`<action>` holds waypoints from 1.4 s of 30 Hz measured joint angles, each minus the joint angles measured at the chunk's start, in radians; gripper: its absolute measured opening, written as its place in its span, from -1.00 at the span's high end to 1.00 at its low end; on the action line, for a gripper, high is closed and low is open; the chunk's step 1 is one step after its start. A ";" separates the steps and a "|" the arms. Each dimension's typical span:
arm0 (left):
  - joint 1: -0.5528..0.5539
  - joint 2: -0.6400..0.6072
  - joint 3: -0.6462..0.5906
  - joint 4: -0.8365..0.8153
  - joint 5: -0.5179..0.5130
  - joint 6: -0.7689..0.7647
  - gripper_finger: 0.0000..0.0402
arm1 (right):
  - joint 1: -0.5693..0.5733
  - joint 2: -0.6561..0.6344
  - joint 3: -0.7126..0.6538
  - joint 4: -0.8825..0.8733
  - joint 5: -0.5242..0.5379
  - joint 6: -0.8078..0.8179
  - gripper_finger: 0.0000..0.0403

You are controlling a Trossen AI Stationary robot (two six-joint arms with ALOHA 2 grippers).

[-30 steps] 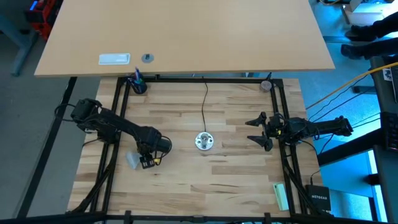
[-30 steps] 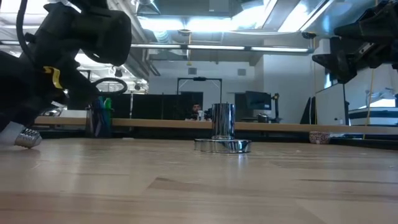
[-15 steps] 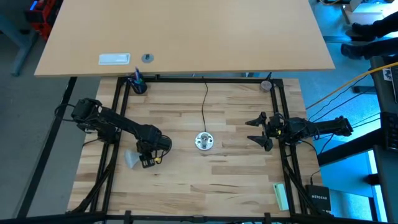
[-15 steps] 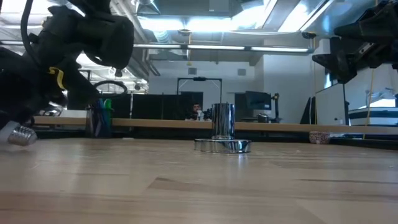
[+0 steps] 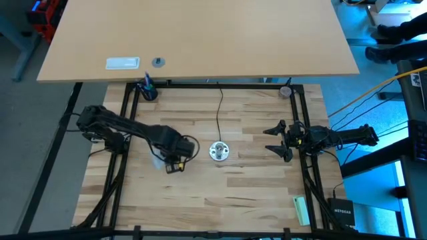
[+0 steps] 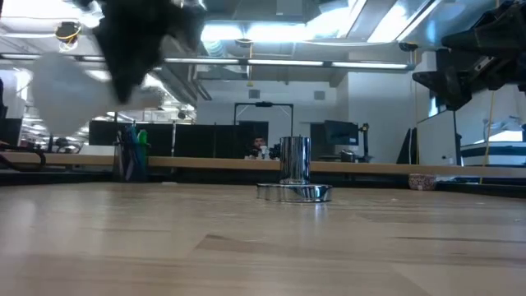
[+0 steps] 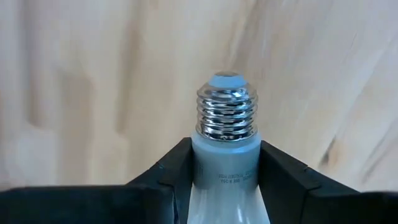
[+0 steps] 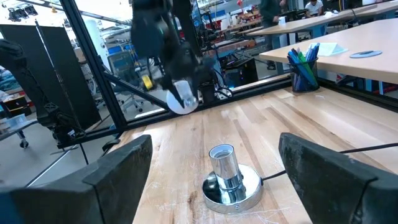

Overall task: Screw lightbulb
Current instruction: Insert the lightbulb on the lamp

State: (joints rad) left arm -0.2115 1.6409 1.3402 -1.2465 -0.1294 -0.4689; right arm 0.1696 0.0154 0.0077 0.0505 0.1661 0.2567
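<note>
Two fingers of the left pincer [image 7: 225, 171] pinch the white frosted lightbulb [image 7: 225, 149] below its ribbed silver base.

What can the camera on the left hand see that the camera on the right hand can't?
Only the left wrist view shows the lightbulb close up: shiny screw threads pointing away, left hand pinching its white neck. Only the right wrist view shows the silver socket, its black cord, blue pens in a cup, and the right hand's open fingers. Both show the wooden table and the bulb.
</note>
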 joint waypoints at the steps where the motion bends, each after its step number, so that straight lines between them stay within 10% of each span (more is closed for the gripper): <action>1: 0.000 -0.001 0.027 0.009 -0.027 0.008 0.34 | 0.000 0.000 0.000 0.000 0.000 0.000 -0.76; 8: -0.006 -0.057 0.091 0.381 -0.175 0.200 0.35 | 0.000 0.000 0.000 0.000 0.000 0.000 -0.76; 27: -0.003 -0.061 0.014 1.302 -0.179 0.686 0.35 | 0.000 0.000 0.000 0.014 0.005 0.086 -0.76; 42: 0.080 -0.062 -0.292 1.853 -0.138 0.576 0.35 | 0.000 0.094 0.000 0.450 0.104 0.103 -0.76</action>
State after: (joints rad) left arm -0.1310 1.5787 1.0484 0.6066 -0.2673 0.1074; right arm 0.1696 0.1090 0.0078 0.5001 0.2705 0.3596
